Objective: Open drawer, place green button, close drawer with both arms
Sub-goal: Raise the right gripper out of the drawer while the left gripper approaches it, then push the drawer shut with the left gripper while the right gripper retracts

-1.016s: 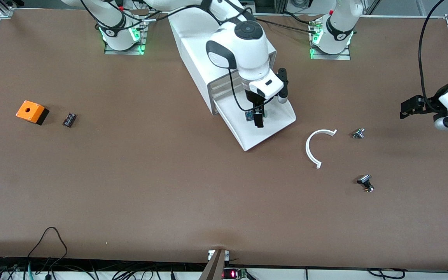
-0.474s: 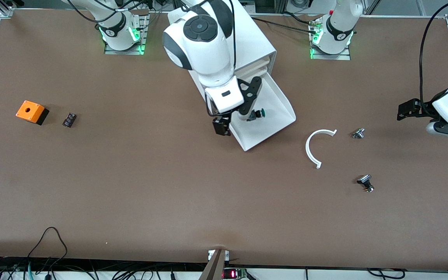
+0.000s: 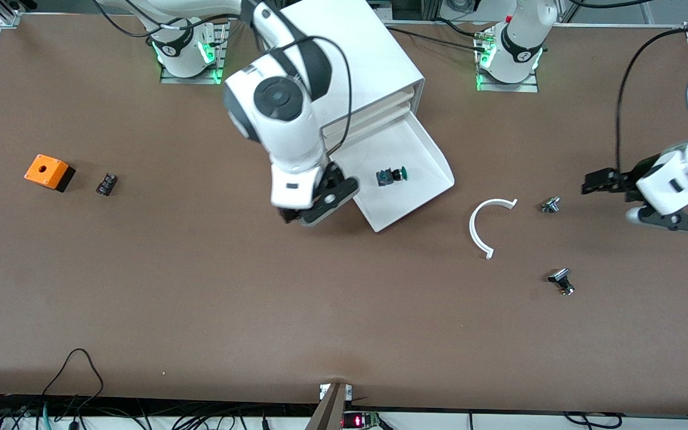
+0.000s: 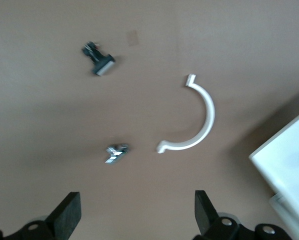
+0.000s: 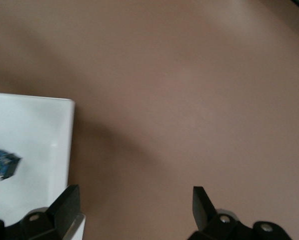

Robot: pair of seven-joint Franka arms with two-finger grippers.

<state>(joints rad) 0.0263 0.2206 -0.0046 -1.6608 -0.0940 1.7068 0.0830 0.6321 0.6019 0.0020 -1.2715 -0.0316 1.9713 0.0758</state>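
Observation:
The lowest drawer (image 3: 421, 179) of the white cabinet (image 3: 356, 54) is pulled open. The green-capped button (image 3: 393, 175) lies on its side in the drawer. My right gripper (image 3: 296, 214) is open and empty, over the table just off the drawer's corner toward the right arm's end. The right wrist view shows that corner (image 5: 34, 135), the button's dark body (image 5: 2, 166) and my open right gripper (image 5: 134, 210). My left gripper (image 3: 598, 181) is open and empty, over the table near the left arm's end. The left wrist view shows my open left gripper (image 4: 134, 215) and the drawer's edge (image 4: 284, 160).
A white C-shaped ring (image 3: 481, 227), a small metal part (image 3: 550, 205) and a black-capped metal-stemmed part (image 3: 561, 279) lie between the drawer and the left gripper. An orange box (image 3: 48, 172) and a small dark block (image 3: 106, 183) lie toward the right arm's end.
My right gripper let go of the button in the drawer, then rose and swung off the drawer toward the right arm's end. My left gripper moved somewhat toward the drawer.

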